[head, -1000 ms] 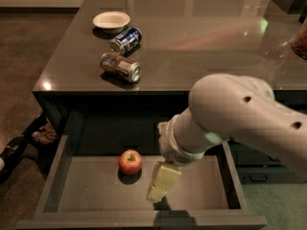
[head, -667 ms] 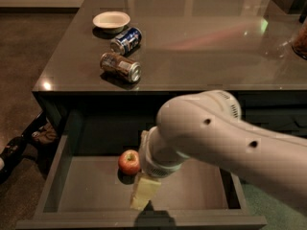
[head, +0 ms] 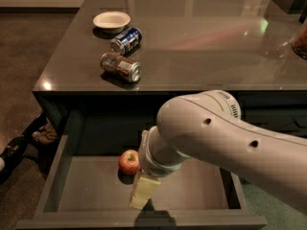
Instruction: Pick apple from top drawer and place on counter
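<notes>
Hanging in the top drawer just beside the apple, the pincer seems poised to grasp it; whether spread or pressed together, I cannot tell.

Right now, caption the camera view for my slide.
Gripper low in the open top drawer beside the apple; a blue can, a brown can and a bowl on the counter.

In top drawer: apple (pincer beside)

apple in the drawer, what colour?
Apple: red, yellowish patches, camera view; tool beside it in the top drawer.
</notes>
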Motion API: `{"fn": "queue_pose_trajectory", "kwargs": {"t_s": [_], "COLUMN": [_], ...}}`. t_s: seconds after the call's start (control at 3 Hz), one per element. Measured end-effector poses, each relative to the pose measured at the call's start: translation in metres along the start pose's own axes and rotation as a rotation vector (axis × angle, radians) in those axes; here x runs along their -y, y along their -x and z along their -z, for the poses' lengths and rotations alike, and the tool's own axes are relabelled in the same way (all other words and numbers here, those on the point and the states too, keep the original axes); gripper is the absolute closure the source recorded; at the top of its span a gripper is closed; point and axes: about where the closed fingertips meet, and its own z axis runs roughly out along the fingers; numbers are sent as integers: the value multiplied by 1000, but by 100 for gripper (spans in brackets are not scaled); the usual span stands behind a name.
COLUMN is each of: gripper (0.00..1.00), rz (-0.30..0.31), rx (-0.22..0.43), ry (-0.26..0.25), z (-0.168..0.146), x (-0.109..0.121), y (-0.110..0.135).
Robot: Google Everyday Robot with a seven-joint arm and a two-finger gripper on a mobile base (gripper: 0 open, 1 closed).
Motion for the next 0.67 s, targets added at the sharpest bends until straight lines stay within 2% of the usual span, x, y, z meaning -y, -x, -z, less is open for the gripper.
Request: {"fn": "queue_pose_trajectory", "kwargs": {"t_s": [0.33,0.67], "gripper": [0,0], "rz": [27,36], "rx": [74,158], "ry": [34,33], "z": [-20,-43], "x": [19,46], "y": [14,23]}}
